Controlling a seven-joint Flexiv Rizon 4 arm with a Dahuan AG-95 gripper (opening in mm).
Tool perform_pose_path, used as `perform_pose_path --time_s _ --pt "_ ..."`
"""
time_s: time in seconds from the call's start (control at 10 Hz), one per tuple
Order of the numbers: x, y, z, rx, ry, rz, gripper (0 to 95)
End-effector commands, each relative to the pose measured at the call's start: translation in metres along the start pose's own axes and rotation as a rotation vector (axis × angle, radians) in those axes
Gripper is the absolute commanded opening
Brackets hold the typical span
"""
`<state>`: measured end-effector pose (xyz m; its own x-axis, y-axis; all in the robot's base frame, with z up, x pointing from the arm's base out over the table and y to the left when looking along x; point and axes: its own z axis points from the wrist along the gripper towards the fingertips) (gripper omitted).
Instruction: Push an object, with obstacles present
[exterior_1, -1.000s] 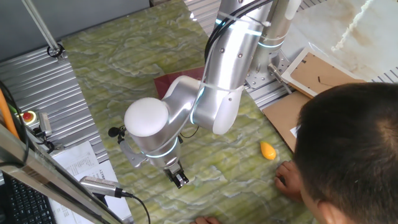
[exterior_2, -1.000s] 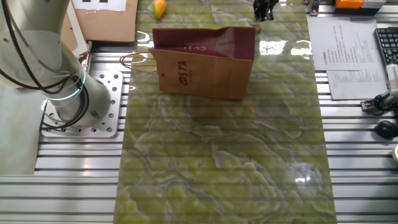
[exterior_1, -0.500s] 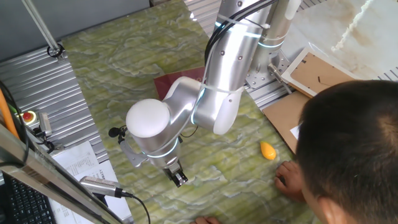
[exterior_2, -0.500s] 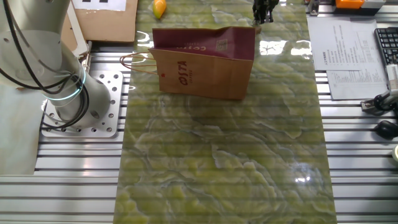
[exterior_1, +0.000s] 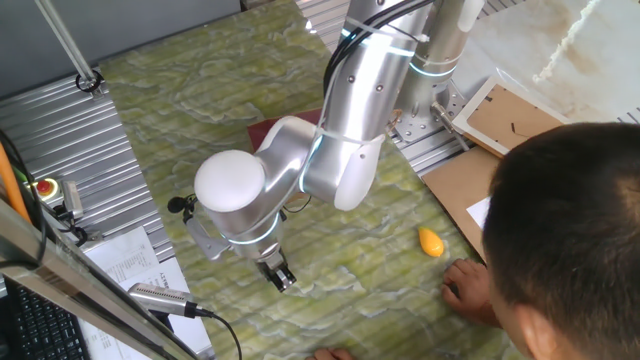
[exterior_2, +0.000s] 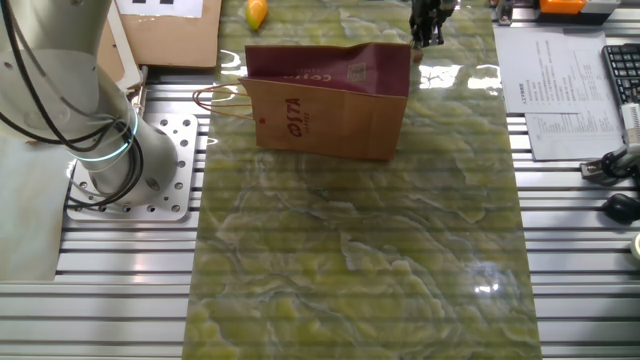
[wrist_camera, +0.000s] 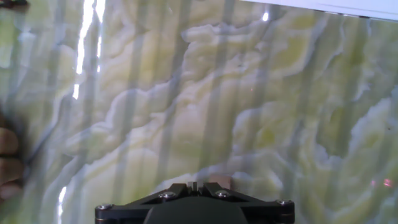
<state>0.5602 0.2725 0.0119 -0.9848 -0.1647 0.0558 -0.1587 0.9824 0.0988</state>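
My gripper (wrist_camera: 194, 185) is shut, its two black fingertips pressed together just above the green marble table. In one fixed view the gripper (exterior_1: 279, 279) hangs low near the table's front; in the other fixed view the gripper (exterior_2: 428, 25) sits at the far edge, beyond the bag's right corner. The object (wrist_camera: 221, 180), a small pale tan patch, peeks out right beside the fingertips, mostly hidden by the hand. The obstacle, a brown paper bag (exterior_2: 330, 105) with a maroon band, stands at mid-table. The arm covers most of the paper bag (exterior_1: 277, 133) in one fixed view.
An orange-yellow teardrop lump (exterior_1: 430, 241) lies on the marble, also seen as the lump (exterior_2: 257, 13) at the far edge. A person's head and hand (exterior_1: 466, 286) are close to the table. Papers (exterior_2: 562, 90) and cardboard (exterior_2: 170, 30) flank the marble.
The arm has swung a little, carrying the shut gripper a short way sideways along the table, away from the lump. The bag and the lump have not moved.
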Motion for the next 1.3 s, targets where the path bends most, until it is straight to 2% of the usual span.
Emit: perform_pose_path --time_s 0.1,0.9,1.3 --pt "0.000 -0.003 0.000 -0.001 0.002 -0.001 0.0" --pt "0.001 -0.019 0.000 0.027 -0.007 -0.002 0.0" --pt "0.002 -0.029 -0.002 0.028 -0.015 0.006 0.0"
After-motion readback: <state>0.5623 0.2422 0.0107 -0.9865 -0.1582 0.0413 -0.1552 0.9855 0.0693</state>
